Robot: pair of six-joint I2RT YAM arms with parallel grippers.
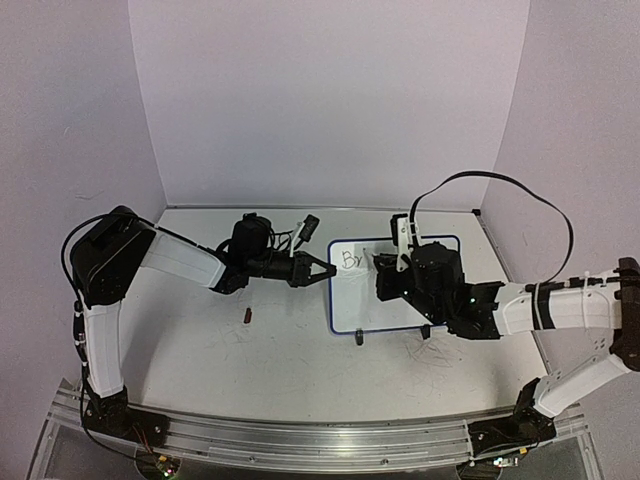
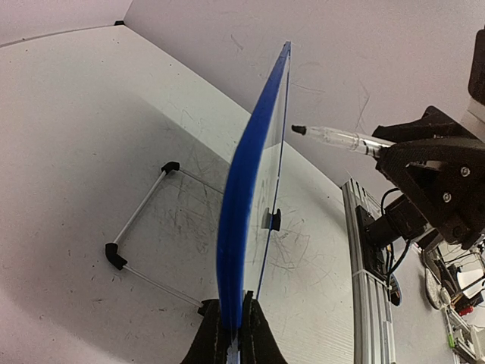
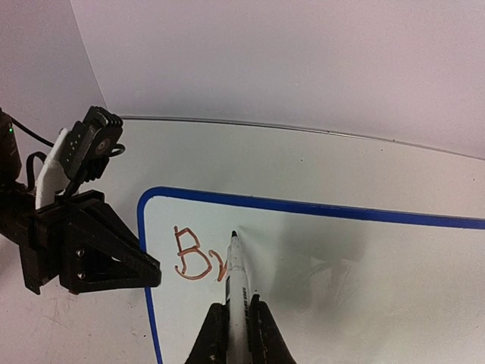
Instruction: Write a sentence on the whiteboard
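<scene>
Top external view: left claw (image 1: 325, 270) clamps the whiteboard (image 1: 385, 315) edge at centre frame; right claw (image 1: 380, 267), closed on a marker (image 3: 237, 280), poises it by the sentence (image 1: 350, 260), barely begun. Pen pressure may twist the whiteboard, skewing letters.

1. L arm (image 1: 185, 262): white links, black joints, bulky black shoulder housing at left of top view.
2. R arm (image 1: 560, 305): same white/black scheme; thin black cable (image 1: 500, 178) loops at upper right.
3. L gripper (image 3: 151, 271): matte black, triangular fingers w/ small screws (image 3: 79, 254).
4. R gripper (image 3: 236, 307): black, narrow fingers, bottom centre of its wrist view; green LED (image 1: 470, 300) on L arm.
</scene>
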